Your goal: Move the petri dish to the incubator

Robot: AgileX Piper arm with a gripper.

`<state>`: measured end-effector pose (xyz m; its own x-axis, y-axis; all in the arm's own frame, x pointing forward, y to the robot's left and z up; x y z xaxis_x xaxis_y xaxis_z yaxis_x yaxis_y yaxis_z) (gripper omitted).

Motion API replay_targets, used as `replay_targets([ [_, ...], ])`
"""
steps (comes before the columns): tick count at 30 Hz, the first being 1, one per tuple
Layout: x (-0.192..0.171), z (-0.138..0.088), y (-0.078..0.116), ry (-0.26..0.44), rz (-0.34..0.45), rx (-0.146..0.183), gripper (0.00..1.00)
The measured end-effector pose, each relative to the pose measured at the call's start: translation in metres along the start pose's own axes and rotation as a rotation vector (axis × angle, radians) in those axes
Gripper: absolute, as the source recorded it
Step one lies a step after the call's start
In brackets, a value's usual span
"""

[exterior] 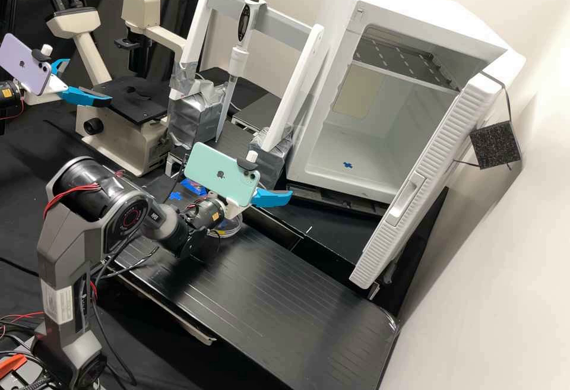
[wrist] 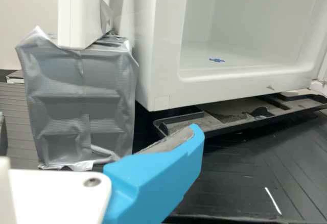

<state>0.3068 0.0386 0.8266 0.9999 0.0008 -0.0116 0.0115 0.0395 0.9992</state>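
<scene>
High view: petri dish (exterior: 232,227) lies partly behind the arm's wrist (exterior: 205,215), at about 5 o'clock from the phone (exterior: 221,175); its contents cannot be made out. The phone covers part of the pincer (exterior: 280,197) and some of the taped block (exterior: 274,152) at its 1 o'clock. Second arm (exterior: 10,94) is cut off by the frame at 9 o'clock; main arm's base (exterior: 27,372) likewise at 7, table (exterior: 309,325) at 6. Incubator (exterior: 347,184): cropped in wrist view; blue mark (exterior: 348,165) inside too small to identify.
</scene>
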Motion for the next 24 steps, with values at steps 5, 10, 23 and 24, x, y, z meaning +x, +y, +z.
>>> replay_targets([
  [5,0.000,0.000,0.000,0.000,0.000,0.000,1.00],
  [10,-0.003,0.001,-0.001,-0.004,-0.004,0.000,1.00],
  [23,-0.085,-0.003,0.000,0.072,0.007,0.028,1.00],
  [24,-0.093,-0.002,-0.001,0.075,0.002,0.028,1.00],
])
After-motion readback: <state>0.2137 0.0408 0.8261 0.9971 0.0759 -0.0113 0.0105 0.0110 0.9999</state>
